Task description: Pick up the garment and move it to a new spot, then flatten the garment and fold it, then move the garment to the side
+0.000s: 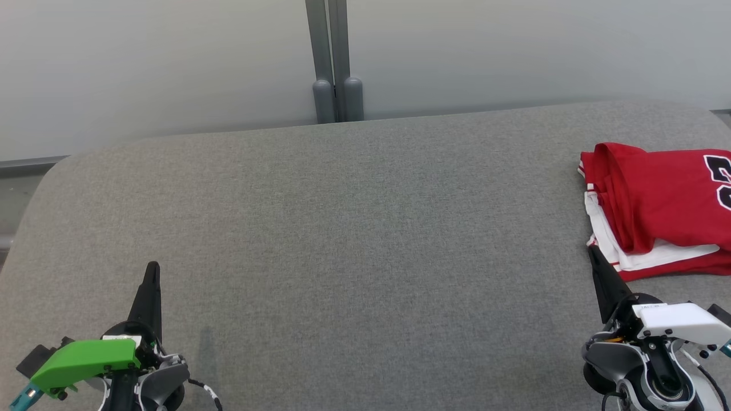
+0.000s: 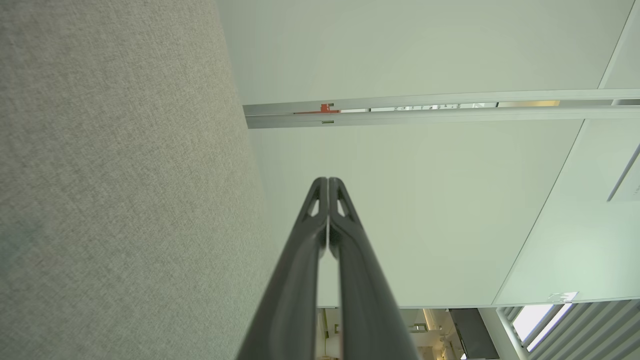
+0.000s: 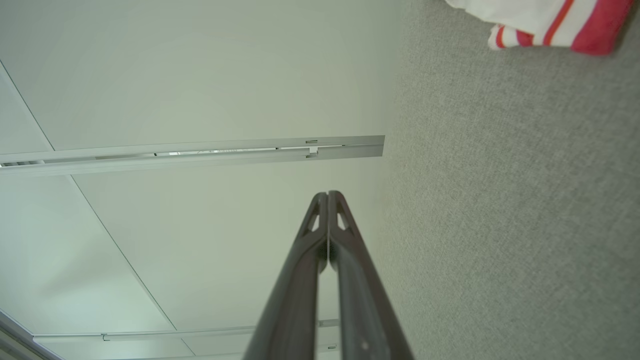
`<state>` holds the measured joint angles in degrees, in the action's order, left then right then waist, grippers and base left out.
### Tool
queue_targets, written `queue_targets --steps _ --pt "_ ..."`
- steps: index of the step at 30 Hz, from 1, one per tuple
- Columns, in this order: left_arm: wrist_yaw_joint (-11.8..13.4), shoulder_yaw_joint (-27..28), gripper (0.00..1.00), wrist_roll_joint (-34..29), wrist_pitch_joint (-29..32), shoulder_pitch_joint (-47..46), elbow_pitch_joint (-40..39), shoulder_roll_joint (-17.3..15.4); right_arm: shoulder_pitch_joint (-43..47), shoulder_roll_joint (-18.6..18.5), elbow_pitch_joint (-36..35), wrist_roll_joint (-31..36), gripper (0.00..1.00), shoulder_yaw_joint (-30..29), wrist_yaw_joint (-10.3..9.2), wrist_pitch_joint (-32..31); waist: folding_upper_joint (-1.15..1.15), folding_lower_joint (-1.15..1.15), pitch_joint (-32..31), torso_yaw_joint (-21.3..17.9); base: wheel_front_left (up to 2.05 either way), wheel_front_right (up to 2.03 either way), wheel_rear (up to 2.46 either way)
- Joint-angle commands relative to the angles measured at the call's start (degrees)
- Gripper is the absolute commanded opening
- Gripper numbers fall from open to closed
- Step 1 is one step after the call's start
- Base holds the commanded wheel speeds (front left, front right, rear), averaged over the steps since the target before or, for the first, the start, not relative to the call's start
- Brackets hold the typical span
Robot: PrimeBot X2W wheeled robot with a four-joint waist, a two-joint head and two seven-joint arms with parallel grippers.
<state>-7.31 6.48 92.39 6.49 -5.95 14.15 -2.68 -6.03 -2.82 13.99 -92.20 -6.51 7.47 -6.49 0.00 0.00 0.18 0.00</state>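
Both grippers have their dark fingers pressed together on nothing, the left gripper [image 1: 152,269] low at the near left and the right gripper [image 1: 594,257] at the near right, its tip just beside the garment's [image 1: 657,205] near corner without touching it. The garment, a folded red jersey with white trim and a black numeral, lies flat at the far right; its rounded fold faces the middle and its layers run off the head view's right border, so its long axis cannot be told. Left of it the grey fabric surface [image 1: 342,228] stretches bare to its rounded edges, with a pale wall [image 1: 171,57] and a grey post [image 1: 334,57] behind.
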Motion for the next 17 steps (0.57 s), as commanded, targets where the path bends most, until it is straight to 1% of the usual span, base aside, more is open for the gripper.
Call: queue_targets --steps 1,17 --pt "-0.33 0.18 0.00 0.03 0.32 -0.61 -0.13 -0.37 -0.38 -0.04 0.12 -0.39 0.00 -0.14 0.04 -0.27 0.00 0.00 0.00 0.00 0.00 0.00 0.00" --pt "-0.33 0.17 0.00 0.04 0.31 -0.61 -0.13 -0.37 -0.37 -0.03 0.12 -0.36 0.00 -0.16 0.04 -0.29 0.00 0.00 0.00 0.00 0.00 0.00 0.00"
